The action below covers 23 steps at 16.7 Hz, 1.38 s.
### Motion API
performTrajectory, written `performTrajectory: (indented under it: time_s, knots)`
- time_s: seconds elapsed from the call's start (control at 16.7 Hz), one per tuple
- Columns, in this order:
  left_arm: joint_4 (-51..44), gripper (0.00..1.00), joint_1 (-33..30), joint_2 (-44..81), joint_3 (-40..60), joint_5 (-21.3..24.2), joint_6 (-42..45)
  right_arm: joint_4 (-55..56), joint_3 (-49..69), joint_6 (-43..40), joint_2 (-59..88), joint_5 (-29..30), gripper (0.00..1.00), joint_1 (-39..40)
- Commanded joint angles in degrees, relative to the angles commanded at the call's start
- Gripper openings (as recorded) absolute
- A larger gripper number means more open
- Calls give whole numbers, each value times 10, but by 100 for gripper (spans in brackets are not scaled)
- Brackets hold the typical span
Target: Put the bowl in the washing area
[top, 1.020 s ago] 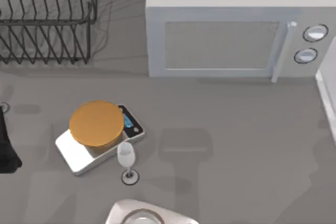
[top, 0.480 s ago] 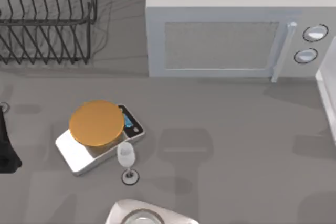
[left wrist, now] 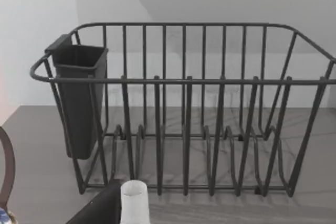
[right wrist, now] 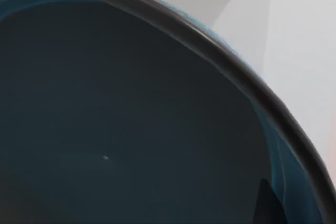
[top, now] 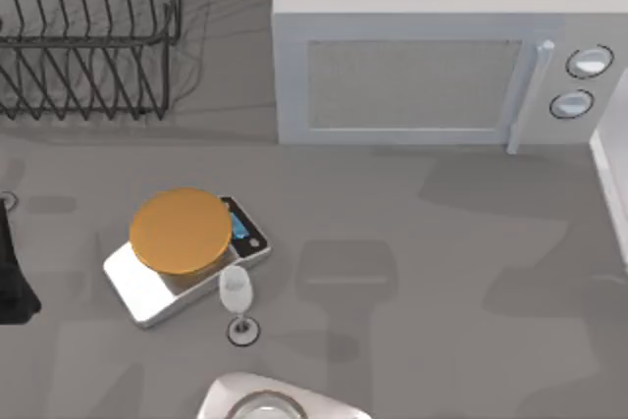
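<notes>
Up close in the right wrist view, the bowl (right wrist: pixel 121 124) shows a deep blue-green glazed inside, smooth and dark, with a thin dark rim curving across and a paler blue streak of glaze just beneath it. It sits right against the right arm's camera; where it hangs over the bench cannot be told, nor whether the right fingers are spread or pinching it.

From above, the grey bench (top: pixel 442 272) carries a scale (top: pixel 147 287) with an orange disc (top: pixel 182 231) on it, and a small clear stemmed glass (top: pixel 236 303) just beside it. A wire dish rack (top: pixel 83 36) stands at the far left — a microwave (top: pixel 422 56) to its right.

The left wrist view faces the dish rack (left wrist: pixel 184 114) with its dark cutlery cup (left wrist: pixel 79 98); the left fingers' state cannot be told.
</notes>
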<state>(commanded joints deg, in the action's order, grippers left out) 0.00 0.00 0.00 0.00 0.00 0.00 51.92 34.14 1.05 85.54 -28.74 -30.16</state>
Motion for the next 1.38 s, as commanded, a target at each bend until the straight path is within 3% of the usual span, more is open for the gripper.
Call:
performTrajectory:
  time_s: [0.42,1.08,1.38]
  knots:
    - [0,100,0,0,0,0,0,41,-21,22,67,-19,0,10]
    - [0,100,0,0,0,0,0,416,-69,17,389,-5,0,2]
    - [0,100,0,0,0,0,0,474,-61,-2,415,5,0,-1]
